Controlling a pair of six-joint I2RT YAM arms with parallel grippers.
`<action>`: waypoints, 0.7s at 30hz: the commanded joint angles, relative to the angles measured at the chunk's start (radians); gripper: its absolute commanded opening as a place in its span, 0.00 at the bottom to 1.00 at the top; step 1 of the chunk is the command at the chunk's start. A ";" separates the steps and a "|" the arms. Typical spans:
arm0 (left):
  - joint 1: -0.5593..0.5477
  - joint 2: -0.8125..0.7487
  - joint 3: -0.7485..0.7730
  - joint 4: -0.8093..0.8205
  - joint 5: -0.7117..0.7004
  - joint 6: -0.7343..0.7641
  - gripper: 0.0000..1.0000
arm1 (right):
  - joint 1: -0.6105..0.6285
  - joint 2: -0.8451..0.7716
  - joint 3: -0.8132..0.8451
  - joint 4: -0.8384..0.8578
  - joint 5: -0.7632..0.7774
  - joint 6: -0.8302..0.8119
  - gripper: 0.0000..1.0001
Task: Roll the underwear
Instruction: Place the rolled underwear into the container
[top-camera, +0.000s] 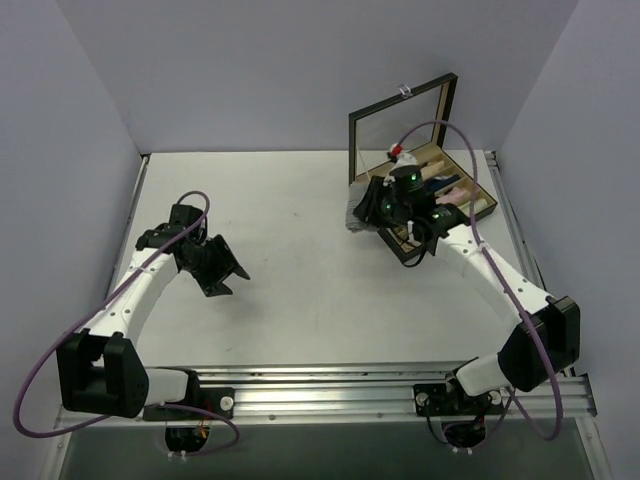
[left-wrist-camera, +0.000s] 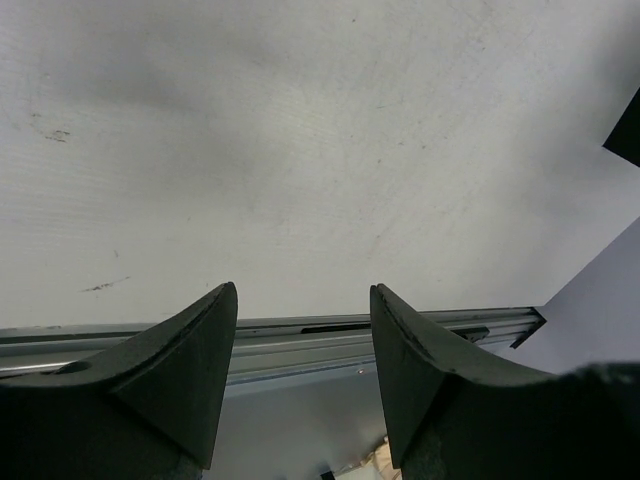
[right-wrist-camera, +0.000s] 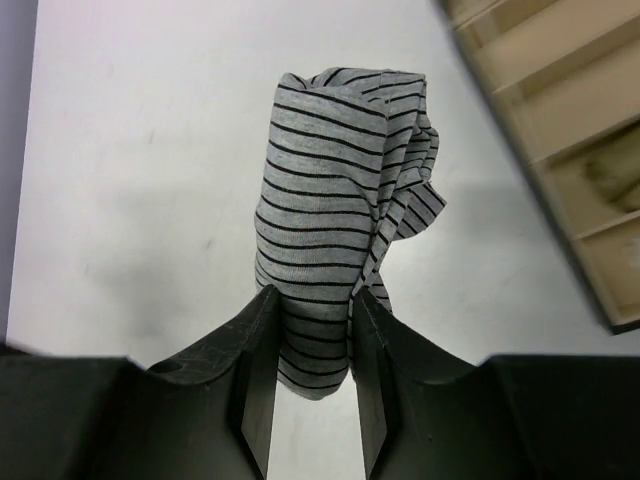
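Note:
The underwear (right-wrist-camera: 330, 190) is grey cloth with dark pinstripes, bunched and hanging from my right gripper (right-wrist-camera: 312, 300), which is shut on its lower part above the white table. In the top view the right gripper (top-camera: 375, 208) is beside the left edge of the wooden box, with a bit of the grey underwear (top-camera: 356, 216) showing under it. My left gripper (top-camera: 228, 272) is open and empty over the left part of the table; its fingers (left-wrist-camera: 205, 350) frame bare table and the front rail.
An open wooden box (top-camera: 470, 205) with divided compartments holds small rolled garments at the back right; its lid (top-camera: 400, 115) stands upright. The box's edge also shows in the right wrist view (right-wrist-camera: 560, 120). A metal rail (top-camera: 330, 380) runs along the table's near edge.

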 joint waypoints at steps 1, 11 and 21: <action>-0.002 -0.040 0.011 0.029 0.036 -0.009 0.63 | -0.087 -0.012 0.087 -0.091 0.136 -0.012 0.00; -0.002 -0.082 0.026 -0.033 0.030 -0.001 0.63 | -0.207 0.242 0.243 0.032 0.303 -0.040 0.00; -0.006 -0.110 -0.009 -0.090 0.012 -0.004 0.63 | -0.251 0.452 0.236 0.227 0.315 0.000 0.00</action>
